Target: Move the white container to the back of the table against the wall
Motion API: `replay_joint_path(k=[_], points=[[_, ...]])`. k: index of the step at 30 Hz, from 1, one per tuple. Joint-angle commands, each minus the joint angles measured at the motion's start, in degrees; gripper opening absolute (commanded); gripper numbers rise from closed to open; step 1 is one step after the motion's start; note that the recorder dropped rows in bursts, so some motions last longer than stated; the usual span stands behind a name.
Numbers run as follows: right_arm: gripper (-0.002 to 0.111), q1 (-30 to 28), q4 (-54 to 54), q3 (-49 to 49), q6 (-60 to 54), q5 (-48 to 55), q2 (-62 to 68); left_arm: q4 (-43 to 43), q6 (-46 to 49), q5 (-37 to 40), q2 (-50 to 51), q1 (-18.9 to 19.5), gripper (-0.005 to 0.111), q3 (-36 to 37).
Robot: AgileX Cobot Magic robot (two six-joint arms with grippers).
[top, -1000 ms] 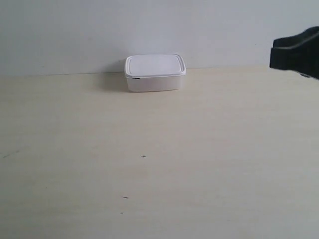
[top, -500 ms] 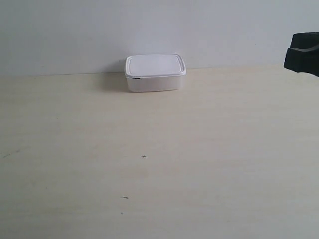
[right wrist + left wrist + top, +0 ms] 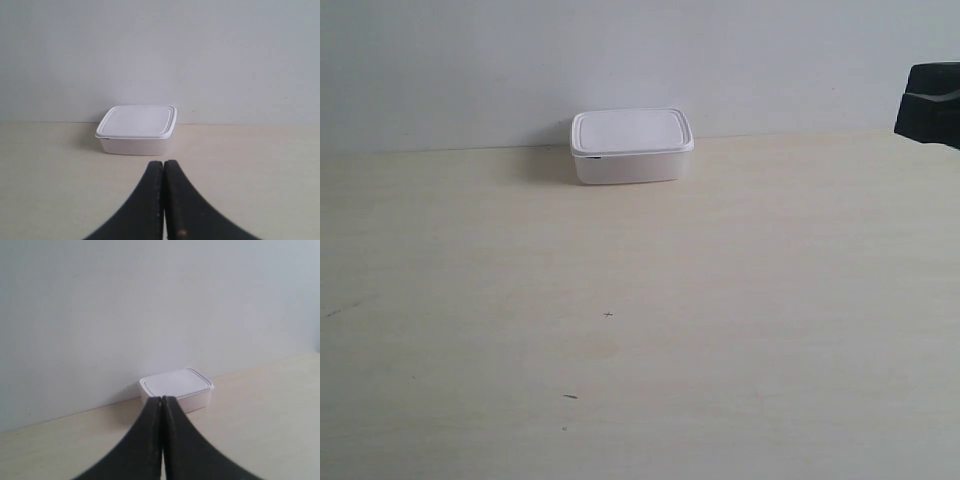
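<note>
The white container (image 3: 631, 146) stands with its lid on at the back of the table (image 3: 640, 300), right by the wall (image 3: 620, 50). In the left wrist view the container (image 3: 176, 388) lies beyond my left gripper (image 3: 162, 399), whose fingers are pressed together with nothing held. The right wrist view shows the container (image 3: 137, 129) some way ahead of my right gripper (image 3: 163, 163), shut and empty too. A black part of the arm at the exterior view's right (image 3: 930, 103) pokes in at the frame edge, far from the container.
A few tiny dark specks (image 3: 608, 315) mark the pale tabletop in front of the container. Nothing else stands on the table.
The arm at the exterior view's right has drawn back toward the right edge of the frame and risen a little. The container has not moved.
</note>
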Motion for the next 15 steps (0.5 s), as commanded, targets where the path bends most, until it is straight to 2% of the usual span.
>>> replay_joint_path(k=[1,8,15], points=[[0.000,0.0,-0.1,0.2,0.1,-0.3,-0.2,-0.3,0.2,-0.4,-0.2,0.2,0.000,0.2],[0.000,0.0,0.0,1.2,0.1,0.7,-4.0,-0.4,0.2,-0.4,-3.2,0.2,0.000,2.9],[0.000,0.0,-3.3,9.6,0.1,-1.3,-16.2,-0.4,0.2,-0.4,-12.4,0.2,0.000,10.2]])
